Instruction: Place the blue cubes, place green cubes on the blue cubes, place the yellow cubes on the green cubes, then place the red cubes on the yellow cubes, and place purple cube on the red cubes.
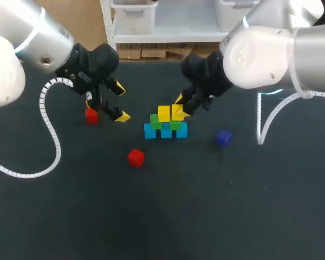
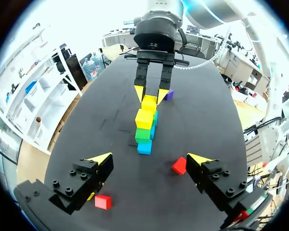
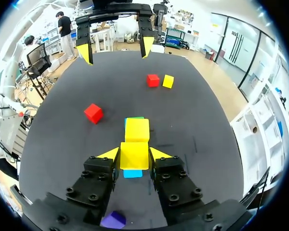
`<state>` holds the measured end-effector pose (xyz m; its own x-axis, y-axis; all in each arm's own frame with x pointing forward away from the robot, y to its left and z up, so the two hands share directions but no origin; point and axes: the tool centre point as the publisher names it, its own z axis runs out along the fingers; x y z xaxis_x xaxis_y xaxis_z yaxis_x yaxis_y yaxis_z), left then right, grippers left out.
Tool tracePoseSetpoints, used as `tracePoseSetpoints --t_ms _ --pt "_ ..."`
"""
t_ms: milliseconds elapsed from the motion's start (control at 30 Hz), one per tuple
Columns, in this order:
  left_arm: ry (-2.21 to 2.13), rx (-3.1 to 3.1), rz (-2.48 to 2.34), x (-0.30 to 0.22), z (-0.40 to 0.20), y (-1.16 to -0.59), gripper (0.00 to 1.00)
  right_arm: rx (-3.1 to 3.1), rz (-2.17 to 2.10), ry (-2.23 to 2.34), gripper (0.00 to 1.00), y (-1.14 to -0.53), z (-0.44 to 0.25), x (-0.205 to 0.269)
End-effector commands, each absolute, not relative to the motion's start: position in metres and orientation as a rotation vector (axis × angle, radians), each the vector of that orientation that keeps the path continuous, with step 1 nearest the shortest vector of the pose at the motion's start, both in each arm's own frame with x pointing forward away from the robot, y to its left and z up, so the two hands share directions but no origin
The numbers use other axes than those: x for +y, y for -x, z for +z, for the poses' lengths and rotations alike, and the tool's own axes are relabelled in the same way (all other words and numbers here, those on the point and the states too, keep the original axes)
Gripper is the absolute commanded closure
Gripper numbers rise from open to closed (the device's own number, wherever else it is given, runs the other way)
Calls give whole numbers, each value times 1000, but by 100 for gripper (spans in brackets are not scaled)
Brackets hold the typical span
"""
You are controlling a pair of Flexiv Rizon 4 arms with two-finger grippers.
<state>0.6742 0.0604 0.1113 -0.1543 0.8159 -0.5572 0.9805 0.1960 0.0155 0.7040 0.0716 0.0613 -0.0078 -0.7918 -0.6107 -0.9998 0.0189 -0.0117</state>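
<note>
Three blue cubes (image 1: 166, 131) lie in a row at the table's middle, with two green cubes (image 1: 156, 122) on them. One yellow cube (image 1: 163, 113) rests on the green layer. My right gripper (image 1: 180, 107) is shut on a second yellow cube (image 3: 134, 155) beside the first, right over the green layer. My left gripper (image 1: 121, 102) hangs open and empty left of the stack, above a red cube (image 1: 91, 115) and a third yellow cube (image 3: 168, 81). Another red cube (image 1: 135, 157) lies in front of the stack. The purple cube (image 1: 223, 138) sits to the stack's right.
A white ribbed cable (image 1: 51, 135) from my left arm loops over the table's left part. Another white cable (image 1: 268, 122) hangs at the right near the purple cube.
</note>
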Motion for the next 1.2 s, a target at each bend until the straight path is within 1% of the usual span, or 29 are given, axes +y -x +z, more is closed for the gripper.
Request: tracePoseSetpoints --t_ms 33,1200 --pt "-1672 2026 -495 61 110 -674 0 1848 619 1827 100 -706 60 73" --pt "-1672 2026 -495 61 110 -674 0 1863 635 1830 100 -711 55 75"
